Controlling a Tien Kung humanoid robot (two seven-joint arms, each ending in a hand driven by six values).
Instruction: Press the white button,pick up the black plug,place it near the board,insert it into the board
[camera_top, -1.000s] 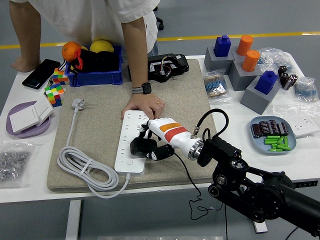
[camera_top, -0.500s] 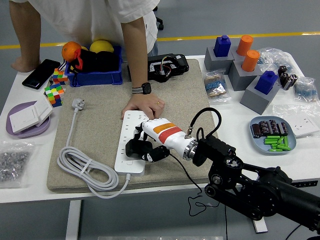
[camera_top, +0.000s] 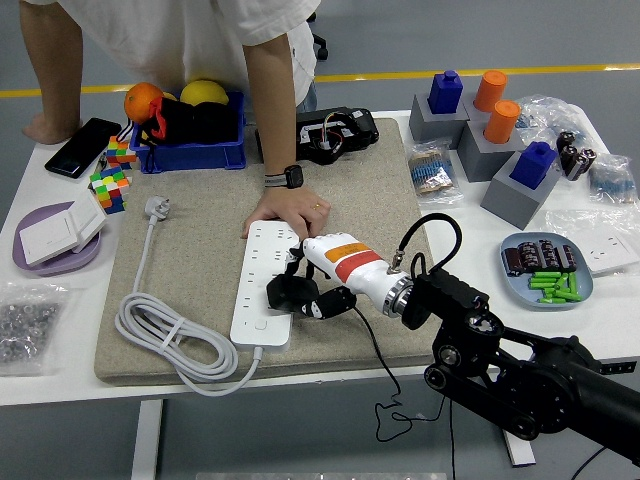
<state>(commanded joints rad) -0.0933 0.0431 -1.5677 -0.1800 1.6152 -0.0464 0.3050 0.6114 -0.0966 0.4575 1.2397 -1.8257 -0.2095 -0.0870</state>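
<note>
A white power strip (camera_top: 262, 283) lies on the grey mat (camera_top: 200, 230), its cord coiled to the left. My right hand (camera_top: 305, 285), white with an orange and red band, hovers over the strip's right edge. Its fingers are curled around a black plug (camera_top: 283, 293) that sits over the strip's lower sockets. I cannot tell whether the plug's pins are in a socket. A person's hand (camera_top: 287, 211) presses down on the strip's far end. The strip's white button (camera_top: 259, 324) shows near its front end. My left arm is out of view.
A blue bin (camera_top: 190, 148) with fruit stands at the back left, with cubes (camera_top: 108, 186) and a phone (camera_top: 80, 146) beside it. A purple plate (camera_top: 55, 258) lies at the left. Grey blocks (camera_top: 480, 140) and a dish of parts (camera_top: 545, 268) stand on the right.
My right hand with the black plug shifted left over the strip, then moved back right. The person's hand has stayed on the strip's far end.
</note>
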